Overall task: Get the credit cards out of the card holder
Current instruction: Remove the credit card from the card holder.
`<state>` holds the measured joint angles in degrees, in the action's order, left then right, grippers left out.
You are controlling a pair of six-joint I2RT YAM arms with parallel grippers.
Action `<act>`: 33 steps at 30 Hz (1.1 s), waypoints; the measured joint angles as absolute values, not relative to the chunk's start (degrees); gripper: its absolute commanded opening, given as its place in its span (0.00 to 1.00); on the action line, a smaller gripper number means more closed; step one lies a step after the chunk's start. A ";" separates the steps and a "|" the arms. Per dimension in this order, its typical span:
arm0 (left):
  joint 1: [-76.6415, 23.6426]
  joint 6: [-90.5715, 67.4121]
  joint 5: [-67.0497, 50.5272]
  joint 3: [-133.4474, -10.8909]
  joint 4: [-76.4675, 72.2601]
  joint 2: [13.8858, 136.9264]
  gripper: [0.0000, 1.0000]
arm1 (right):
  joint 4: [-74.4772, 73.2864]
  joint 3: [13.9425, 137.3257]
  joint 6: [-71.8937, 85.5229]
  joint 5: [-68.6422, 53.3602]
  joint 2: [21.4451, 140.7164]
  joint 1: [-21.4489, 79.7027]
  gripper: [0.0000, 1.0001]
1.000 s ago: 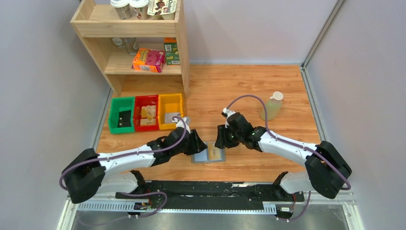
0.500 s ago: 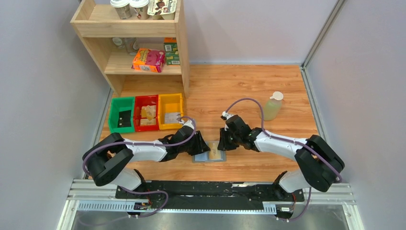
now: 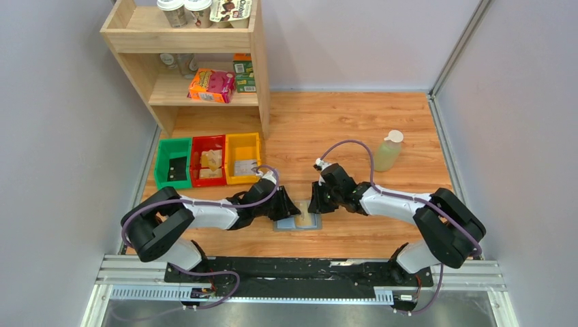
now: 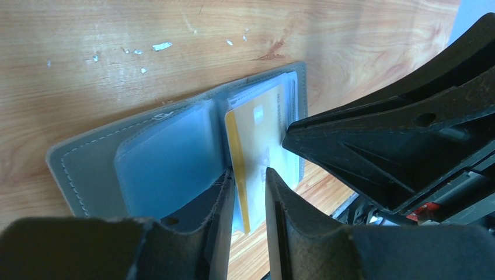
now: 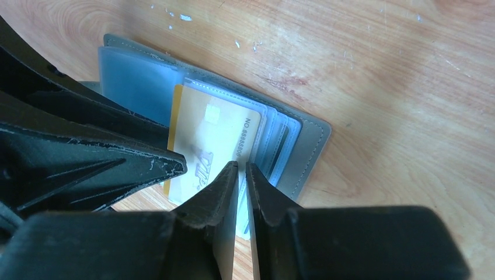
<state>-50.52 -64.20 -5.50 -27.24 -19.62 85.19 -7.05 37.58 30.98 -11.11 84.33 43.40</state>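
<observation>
Both arms stretch low and forward from their bases, elbows pushed outward and forearms angling inward, so the two wrists come close together at the middle. The left gripper [image 3: 287, 208] tips downward, its jaws standing partly apart with a plain gap between them. The right gripper [image 3: 316, 204] faces it from just beside, its fingers [image 5: 225, 192] drawn nearly together with only a thin slit between them.

The grey card holder [image 3: 286, 225] lies opened flat on the wooden table [image 3: 354, 129], near its front edge, with pale bluish clear sleeves [image 4: 166, 157] on both halves. A cream-white credit card [image 5: 210, 137], chip and embossed digits facing up, lies on the right half within the holder's outline.
</observation>
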 measured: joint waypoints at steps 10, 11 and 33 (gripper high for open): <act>-50.48 -68.93 -5.26 -20.36 -30.65 85.06 0.20 | -5.41 36.93 31.46 -11.51 84.40 43.35 0.17; -50.48 -69.36 -5.15 -19.66 -32.03 85.06 0.20 | -5.13 36.80 31.51 -11.55 84.42 43.35 0.17; -50.48 -73.97 -2.92 -13.32 -48.14 87.55 0.00 | -3.49 36.49 31.79 -11.70 85.12 43.05 0.15</act>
